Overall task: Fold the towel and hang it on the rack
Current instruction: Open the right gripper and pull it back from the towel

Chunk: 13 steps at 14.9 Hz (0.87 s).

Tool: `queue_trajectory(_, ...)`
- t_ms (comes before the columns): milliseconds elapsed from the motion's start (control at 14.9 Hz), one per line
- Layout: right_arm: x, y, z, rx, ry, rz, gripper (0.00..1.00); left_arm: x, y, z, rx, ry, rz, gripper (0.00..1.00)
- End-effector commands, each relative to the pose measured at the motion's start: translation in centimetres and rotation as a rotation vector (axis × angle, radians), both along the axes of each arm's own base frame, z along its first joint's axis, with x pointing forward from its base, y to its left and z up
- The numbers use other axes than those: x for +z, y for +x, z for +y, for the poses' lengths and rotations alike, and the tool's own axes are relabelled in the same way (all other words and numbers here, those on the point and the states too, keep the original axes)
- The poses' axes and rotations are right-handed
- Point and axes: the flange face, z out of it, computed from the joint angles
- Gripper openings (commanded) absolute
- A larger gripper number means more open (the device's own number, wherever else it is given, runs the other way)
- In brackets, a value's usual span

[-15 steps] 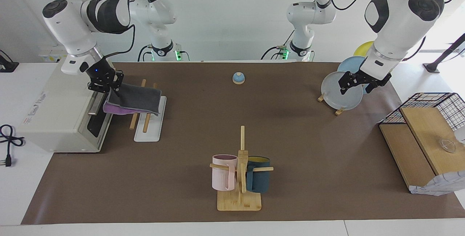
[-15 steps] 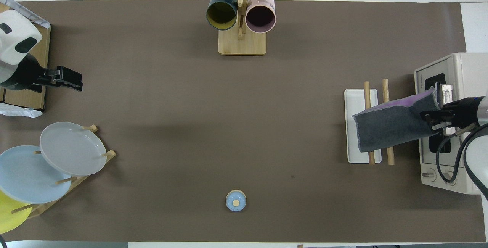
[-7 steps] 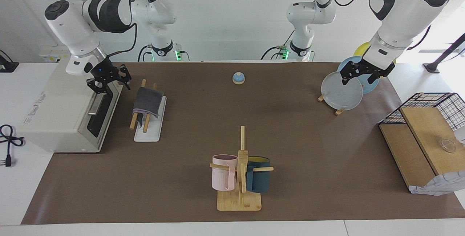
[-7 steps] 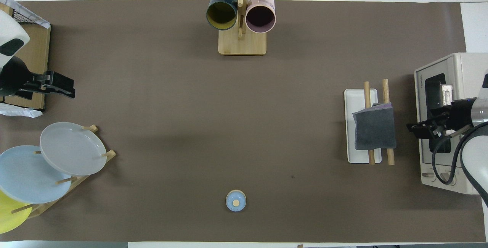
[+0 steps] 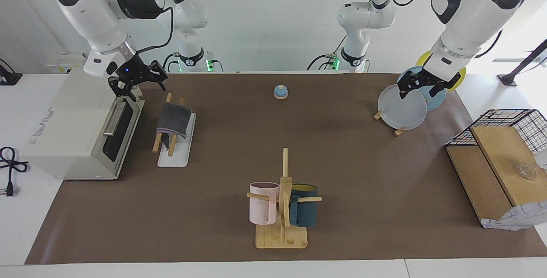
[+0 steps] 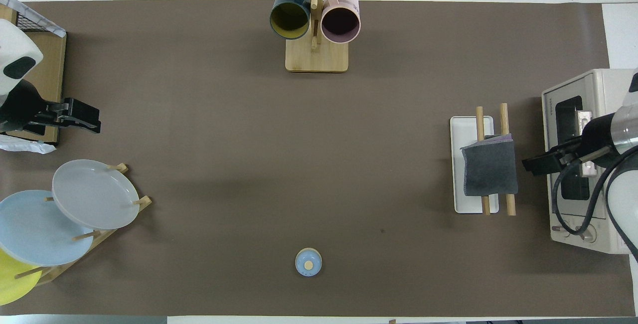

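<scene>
My right gripper (image 5: 137, 82) hangs in the air with its fingers spread and nothing between them, over the gap between the boxy cream-white toaster oven (image 5: 72, 128) and the small rack of two light wooden rods on a white rectangular base (image 5: 176, 145). From overhead, the same gripper (image 6: 536, 164) sits just beside the rack (image 6: 468, 127), not touching it.

The thin folded towel, dark grey outside with a purple edge showing (image 5: 173, 119), is draped across both rods of the rack, about midway along them. It hangs down on each side; a sliver of purple peeks out at the edge farther from the robots (image 6: 491, 165). Nothing grips it.

My left gripper (image 5: 422, 85) is also spread and empty, raised beside the pale grey round plate (image 5: 402, 109) that stands in the wooden plate stand (image 5: 386, 123) with a light blue plate and a yellow plate, at the left arm's end of the table. This arm waits.

Mid-table near the robots: a small blue round bell with a wooden knob (image 5: 280, 92). Farther out: a wooden mug tree on a bamboo base (image 5: 283, 226), carrying a pink mug (image 5: 261, 203) and a dark teal mug (image 5: 304, 205). A brown mat (image 5: 342, 162) covers the table.
</scene>
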Motion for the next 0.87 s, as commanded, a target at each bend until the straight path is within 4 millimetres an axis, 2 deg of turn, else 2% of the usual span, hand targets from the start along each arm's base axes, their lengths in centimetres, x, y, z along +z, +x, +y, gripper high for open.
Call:
queue_trajectory(0,1.9,2.3,1.3,-0.131,-0.050,0.050,1.00,0.2,-0.4,0.3,0.003,0.007,-0.016,1.00)
queue_trajectory(201,2.3,2.3,1.4,-0.192,-0.052,0.097,1.00,0.1,-0.2,0.4,0.009,0.004,-0.031,1.00)
queue_trajectory(268,3.1,2.8,1.8,-0.198,-0.052,0.106,1.00,0.2,-0.1,0.4,0.008,0.003,-0.043,1.00)
queue_trajectory(336,2.8,3.8,2.1,-0.214,-0.055,0.134,1.00,0.2,0.0,0.4,0.011,0.002,-0.052,1.00)
queue_trajectory(470,3.7,4.3,2.3,-0.235,-0.061,0.147,1.00,0.1,0.1,0.4,0.010,0.002,-0.054,1.00)
queue_trajectory(805,4.6,3.2,4.2,-0.196,-0.115,0.136,1.00,0.3,0.0,0.4,0.014,0.002,-0.055,1.00)
